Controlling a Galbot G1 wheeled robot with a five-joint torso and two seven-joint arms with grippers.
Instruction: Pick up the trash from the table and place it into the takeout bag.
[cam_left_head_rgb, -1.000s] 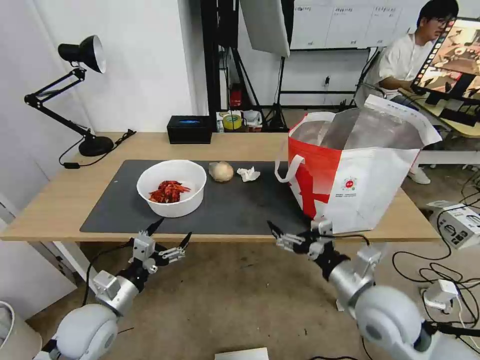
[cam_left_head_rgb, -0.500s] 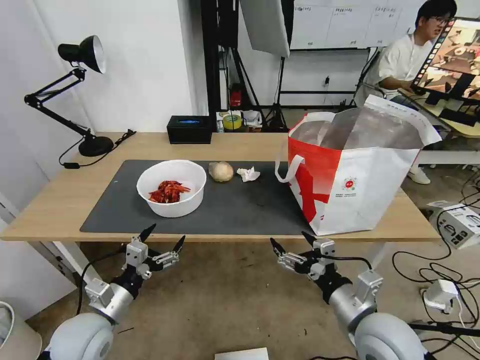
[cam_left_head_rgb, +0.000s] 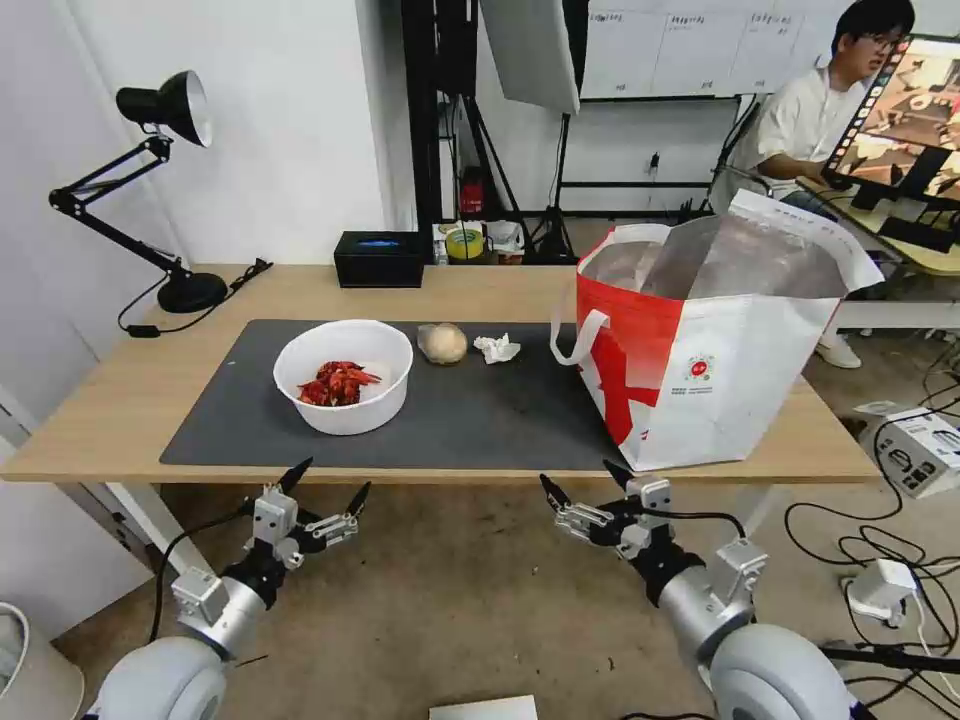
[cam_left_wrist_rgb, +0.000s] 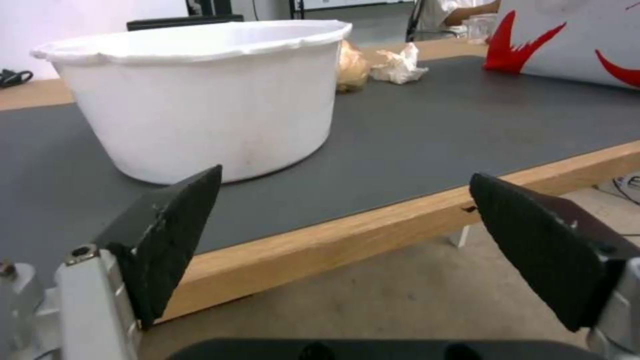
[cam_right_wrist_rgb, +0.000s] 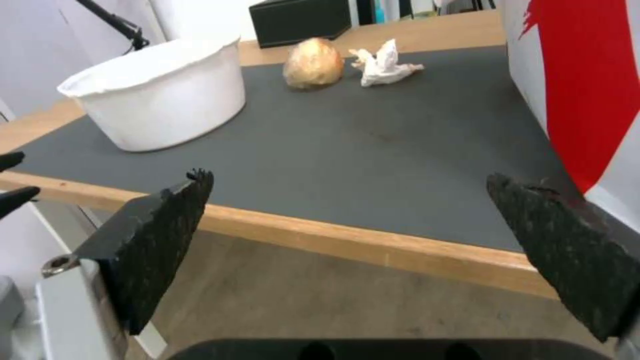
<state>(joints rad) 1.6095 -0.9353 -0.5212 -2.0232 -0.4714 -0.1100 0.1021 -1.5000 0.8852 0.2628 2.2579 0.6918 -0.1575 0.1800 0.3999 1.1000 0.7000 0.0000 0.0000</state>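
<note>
Looking from the head view, both arms hang below the surface (cam_left_head_rgb: 120, 400) edge, left end effector (cam_left_head_rgb: 325, 480) and right end effector (cam_left_head_rgb: 588, 482) spread, empty. At the left of the mat sits the bowl (cam_left_head_rgb: 345, 385) of shells, likely top-heavy; grip its rim.

Left wrist view: the bowl (cam_left_wrist_rgb: 200, 95) wall looks thin, flexible.

Right wrist view: the beige lump (cam_right_wrist_rgb: 313, 64) and tissue (cam_right_wrist_rgb: 383, 65) look light, pinchable.

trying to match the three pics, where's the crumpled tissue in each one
Head view: the tissue lies on the grey mat, between the beige lump and the bag.
Left wrist view: tissue far back, past the bowl's rim.
Right wrist view: tissue at the mat's far edge.
Shared landmark: the lump, right beside it in all three.
</note>
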